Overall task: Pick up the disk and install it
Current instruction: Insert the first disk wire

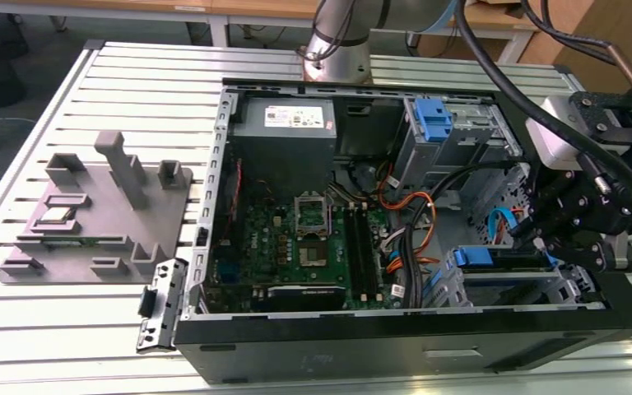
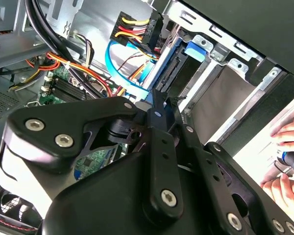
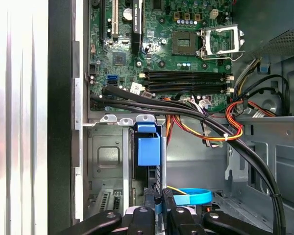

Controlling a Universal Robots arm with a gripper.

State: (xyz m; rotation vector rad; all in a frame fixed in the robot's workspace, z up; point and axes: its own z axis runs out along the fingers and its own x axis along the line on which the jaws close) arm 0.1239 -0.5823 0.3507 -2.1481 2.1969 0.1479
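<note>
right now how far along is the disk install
Mostly done, by the look of it: the disk already sits in the drive cage inside the computer case. The gripper is right at the disk's edge. Whether it is fully seated can't be told.

One disk, one gripper, one computer case.

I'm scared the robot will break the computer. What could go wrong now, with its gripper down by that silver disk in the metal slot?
Two risks, I think. The light-blue flat cable curls right beside the gripper and the silver-metal disk with blue plastic rails, so it might get pinched or snagged. The grey metal bay looks narrow, so a tilted disk could jam.
</note>
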